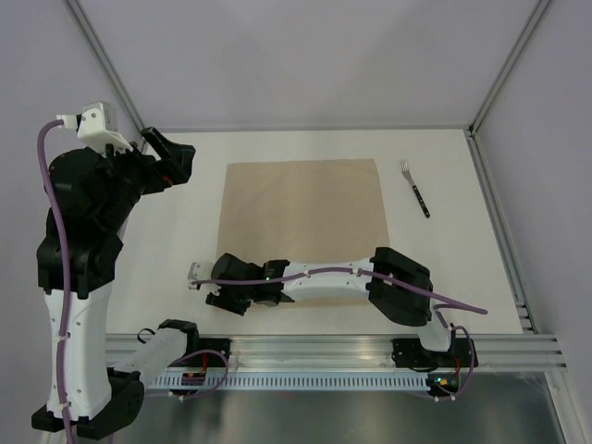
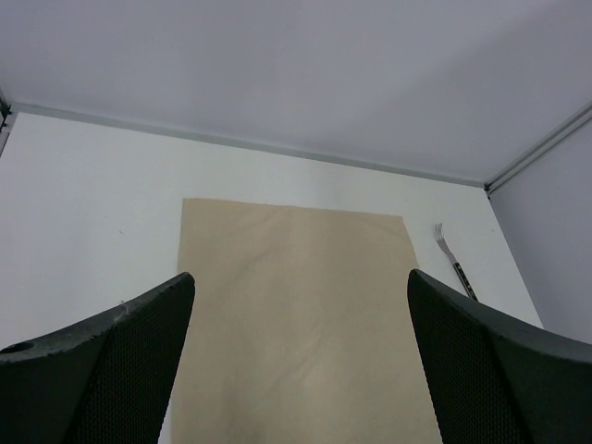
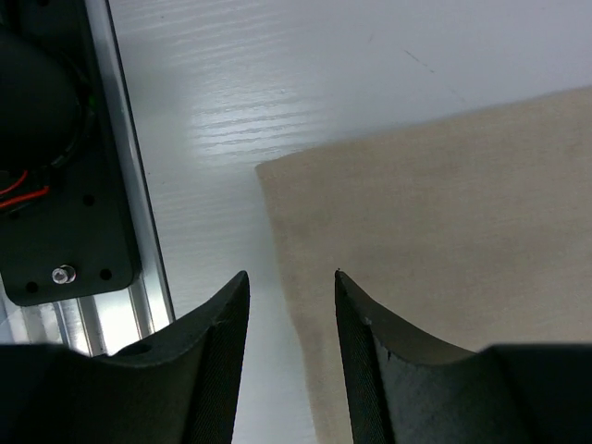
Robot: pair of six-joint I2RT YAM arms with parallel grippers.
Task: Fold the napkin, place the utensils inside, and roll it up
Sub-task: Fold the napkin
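Observation:
The tan napkin (image 1: pixel 305 213) lies flat and unfolded on the white table. It also shows in the left wrist view (image 2: pixel 296 351) and the right wrist view (image 3: pixel 444 203). One utensil, a fork (image 1: pixel 415 189) with a dark handle, lies on the table just right of the napkin's far right corner; it also shows in the left wrist view (image 2: pixel 455 264). My left gripper (image 1: pixel 176 159) is raised left of the napkin, open and empty (image 2: pixel 301 276). My right gripper (image 1: pixel 198 276) reaches across the napkin's near edge to its near left corner, open, its jaws straddling the cloth's edge (image 3: pixel 291 274).
An aluminium rail (image 1: pixel 324 350) runs along the table's near edge; it also shows in the right wrist view (image 3: pixel 120 185), close beside the right gripper. Grey walls with metal frame posts (image 1: pixel 504 74) enclose the table at the back and sides.

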